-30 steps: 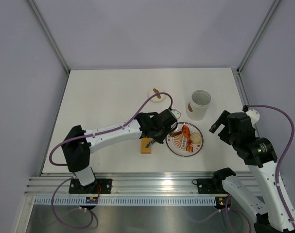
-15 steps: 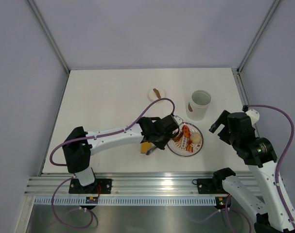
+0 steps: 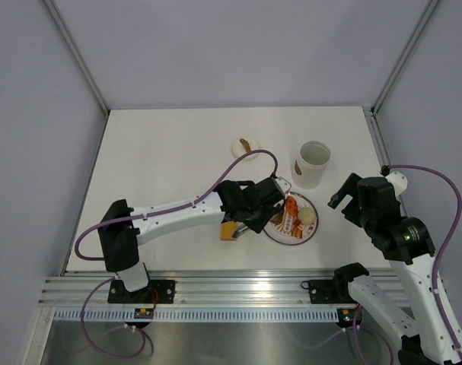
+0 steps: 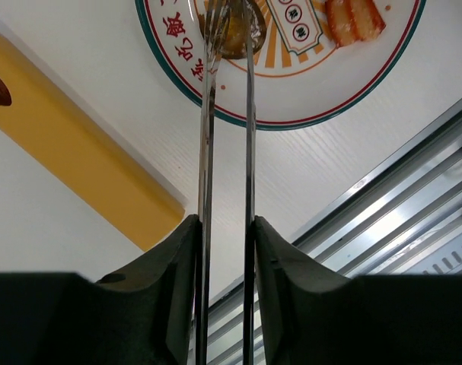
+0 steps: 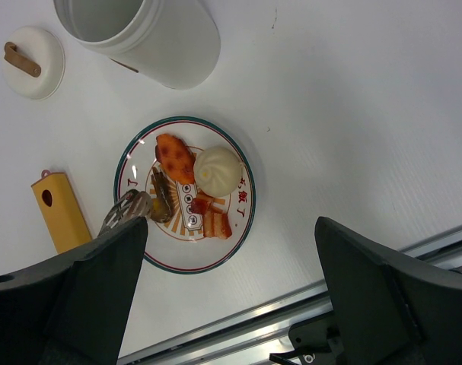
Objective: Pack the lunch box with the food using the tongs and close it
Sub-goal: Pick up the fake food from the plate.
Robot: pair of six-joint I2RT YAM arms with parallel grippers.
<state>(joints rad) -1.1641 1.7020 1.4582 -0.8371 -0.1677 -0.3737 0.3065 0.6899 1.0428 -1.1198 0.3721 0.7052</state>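
The left claw (image 4: 224, 222) pinches the slim grey metal tongs (image 4: 207, 137) between its pads. Straight ahead of it, their tips appear to straddle a brown food piece (image 4: 232, 34) on the round patterned plate (image 4: 291, 122). The right claw (image 5: 231, 222) gapes wide and empty, and the tall white cylindrical lunch box (image 5: 151, 34) stands ahead of it, past the plate.
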